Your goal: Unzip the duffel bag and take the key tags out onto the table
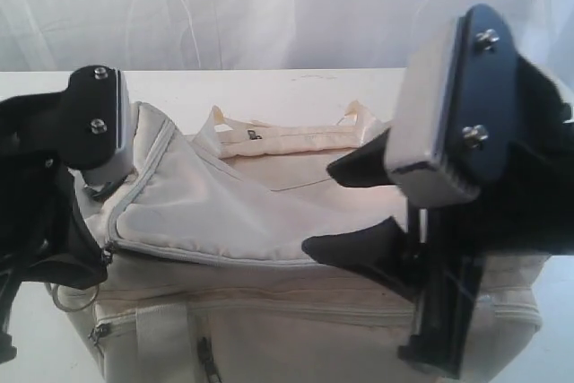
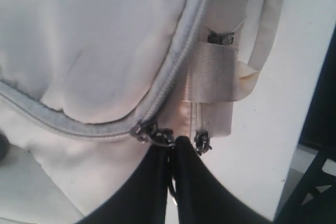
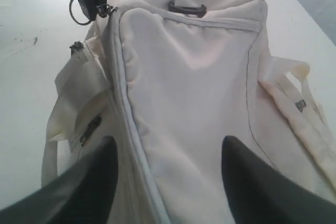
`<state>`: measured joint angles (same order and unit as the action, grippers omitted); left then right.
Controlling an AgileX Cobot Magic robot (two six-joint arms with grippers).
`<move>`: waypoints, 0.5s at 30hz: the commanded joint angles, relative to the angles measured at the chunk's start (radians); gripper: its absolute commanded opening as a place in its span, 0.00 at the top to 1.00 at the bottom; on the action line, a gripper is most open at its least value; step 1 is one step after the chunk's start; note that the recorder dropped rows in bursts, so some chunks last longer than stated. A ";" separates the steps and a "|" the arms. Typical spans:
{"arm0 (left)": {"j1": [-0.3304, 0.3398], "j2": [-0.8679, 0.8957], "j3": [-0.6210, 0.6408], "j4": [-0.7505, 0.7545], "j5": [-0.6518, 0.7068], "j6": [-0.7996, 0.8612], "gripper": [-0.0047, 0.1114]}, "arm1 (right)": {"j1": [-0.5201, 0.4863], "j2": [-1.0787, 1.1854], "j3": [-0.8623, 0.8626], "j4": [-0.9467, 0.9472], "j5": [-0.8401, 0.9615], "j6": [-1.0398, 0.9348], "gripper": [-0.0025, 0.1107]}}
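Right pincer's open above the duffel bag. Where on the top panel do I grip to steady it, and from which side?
Take the zippered edge ridge of the duffel bag, coming down from above with the right pincer straddling it. That seam stands proud; the panel's middle is smooth, slack fabric, probably harder to pinch.

My right jaws hang spread above the top panel of the duffel bag (image 3: 194, 93), with nothing between them and open air down to the cloth. The zipper (image 3: 123, 93) lies closed along all the seam I can see, so nothing can pass inside, and my left jaws, pinched on the zipper pull (image 2: 152, 134), crowd that end corner. The table (image 1: 296, 87) lies open beyond the bag, past the webbing strap (image 1: 296, 143) slumped along its far edge.
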<state>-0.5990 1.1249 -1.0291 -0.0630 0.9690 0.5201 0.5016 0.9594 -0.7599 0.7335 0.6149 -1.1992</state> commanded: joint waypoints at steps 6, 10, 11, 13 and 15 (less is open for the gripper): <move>0.137 0.006 -0.029 -0.195 0.075 0.138 0.96 | 0.280 0.228 0.005 -0.025 -0.344 -0.035 0.49; 0.183 0.042 -0.032 -0.260 0.104 0.174 0.96 | 0.352 0.295 0.005 -0.026 -0.490 -0.035 0.49; 0.194 0.051 -0.032 -0.275 0.108 0.185 0.96 | 0.362 0.304 0.005 -0.026 -0.512 -0.035 0.49; 0.218 0.063 -0.035 -0.303 0.115 0.193 0.96 | 0.377 0.325 0.005 -0.027 -0.552 -0.035 0.49; 0.240 0.074 -0.050 -0.327 0.140 0.194 0.96 | 0.391 0.345 0.005 -0.027 -0.571 -0.035 0.50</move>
<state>-0.3869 1.1864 -1.0576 -0.3279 1.0572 0.7006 0.8734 1.2825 -0.7582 0.7099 0.0891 -1.2220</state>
